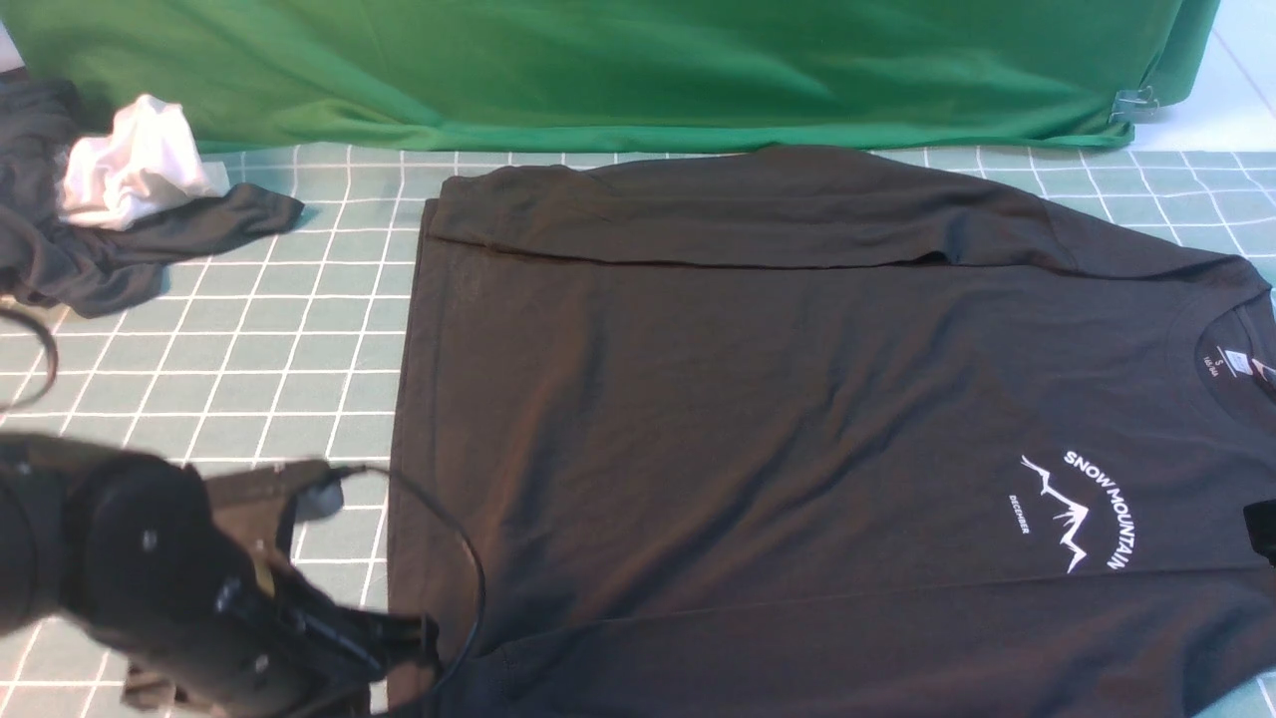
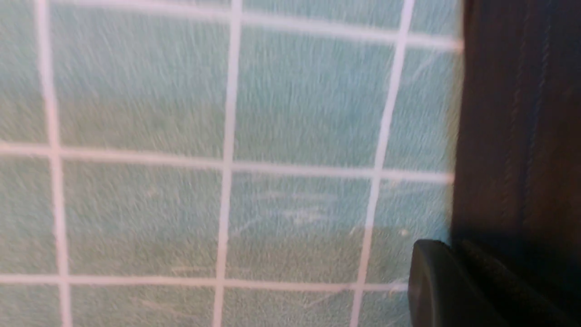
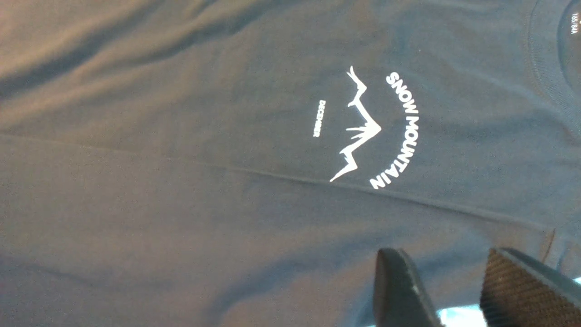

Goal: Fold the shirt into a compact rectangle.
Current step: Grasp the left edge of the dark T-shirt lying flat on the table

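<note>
L gripper (image 2: 449,259) closed; R gripper (image 3: 445,256) jaws apart.

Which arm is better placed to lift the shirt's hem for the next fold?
Left. The left gripper sits closed at the near hem corner of the shirt; the right gripper hangs open by the white print, far from the hem.

shirt (image 1: 758,399) cut off at R + btm edges, left tool (image 2: 458,277) blurred, mostly off-pic
</note>
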